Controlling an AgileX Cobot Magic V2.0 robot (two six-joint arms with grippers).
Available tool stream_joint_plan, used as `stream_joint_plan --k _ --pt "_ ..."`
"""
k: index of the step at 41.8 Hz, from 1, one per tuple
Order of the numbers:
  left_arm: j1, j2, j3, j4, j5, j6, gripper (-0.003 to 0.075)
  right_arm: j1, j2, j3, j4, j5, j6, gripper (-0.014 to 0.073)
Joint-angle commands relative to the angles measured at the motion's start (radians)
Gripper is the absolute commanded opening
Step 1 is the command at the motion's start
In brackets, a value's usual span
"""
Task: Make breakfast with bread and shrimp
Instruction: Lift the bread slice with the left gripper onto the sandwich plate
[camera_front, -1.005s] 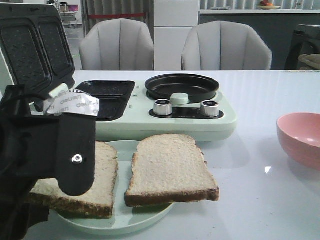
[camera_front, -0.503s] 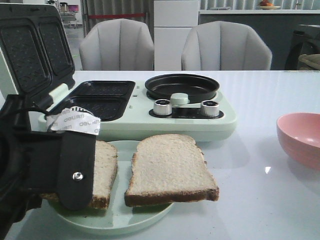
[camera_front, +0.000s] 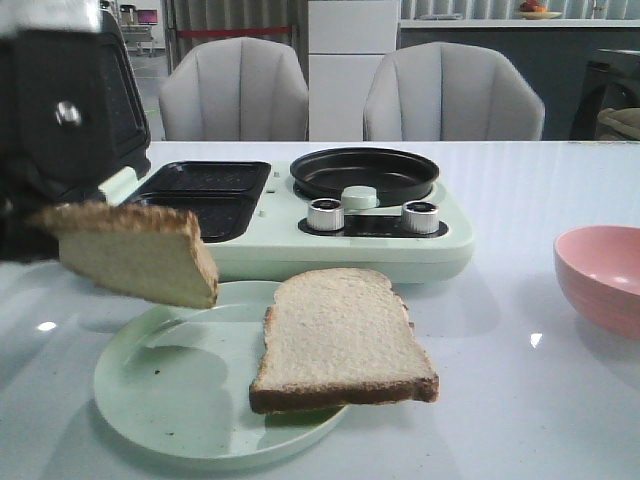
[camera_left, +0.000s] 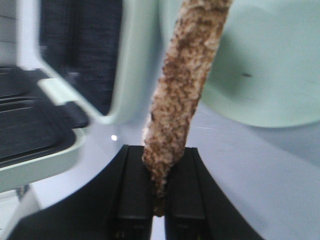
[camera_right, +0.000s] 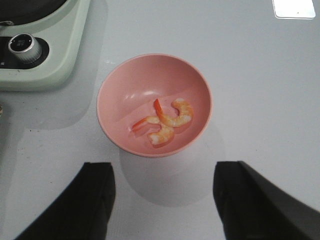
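At the left edge of the front view, the left pincer (camera_left: 159, 200) is clamped on one slice of bread (camera_front: 130, 252), which hangs in the air above the left part of the pale green plate (camera_front: 180, 400), clear of it and tilted a little. In the left wrist view that slice appears edge-on, its brown crust running from the top of the frame down into the narrow slot between the two black fingers (camera_left: 135, 195), which press on it from both sides. The second slice of bread (camera_front: 340, 338) lies flat on the right half of the plate in the lower middle of the front view, its near right corner reaching out past the rim.

Behind the plate, across the middle of the frame, stands the mint-green breakfast maker (camera_front: 330, 240): a dark round pan (camera_front: 364, 172) on its right side, two silver knobs in front of it, and ridged black grill wells (camera_front: 195, 195) to the left, with the lid raised in the upper left corner (partly hidden by the arm).

At the right edge of the front view sits the pink bowl (camera_front: 603, 278) on the white surface (camera_front: 500, 400). The right wrist view looks down into it, showing the shrimp (camera_right: 165, 121), curled orange-and-white pieces touching one another at the bottom. The right pincer (camera_right: 162, 205) hovers with its dark fingers spread wide, holding nothing.
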Motion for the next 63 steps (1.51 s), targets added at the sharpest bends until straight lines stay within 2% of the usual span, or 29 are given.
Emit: stream_joint_plan --k 1,8,12,21,25,33,49,63 --pt "-0.005 -0.108 -0.065 0.078 0.069 0.045 0.0102 -0.005 0.001 -0.035 -0.002 -0.057 -0.002 0.0535" --pt "0.032 -0.149 -0.128 0.255 0.061 0.049 0.0102 -0.005 0.001 -0.035 -0.002 -0.057 -0.002 0.0535" --pt "0.092 -0.119 -0.163 0.346 -0.012 0.049 0.0101 -0.005 0.001 -0.035 -0.002 -0.057 -0.002 0.0535" --pt "0.299 0.026 -0.296 0.358 -0.210 0.049 0.0101 -0.005 0.001 -0.035 -0.002 -0.057 -0.002 0.0535" --pt "0.385 0.119 -0.372 0.358 -0.257 0.049 0.0101 -0.005 0.001 -0.035 -0.002 -0.057 -0.002 0.0535" --pt "0.494 0.322 -0.542 0.358 -0.307 0.049 0.0101 -0.005 0.001 -0.035 -0.002 -0.057 -0.002 0.0535" --pt "0.571 0.623 -0.831 0.362 -0.309 0.051 0.0101 -0.005 0.001 -0.035 -0.002 -0.057 -0.002 0.0535" --pt "0.631 0.742 -0.927 0.362 -0.374 0.051 0.0102 -0.005 0.001 -0.035 -0.002 -0.057 -0.002 0.0535"
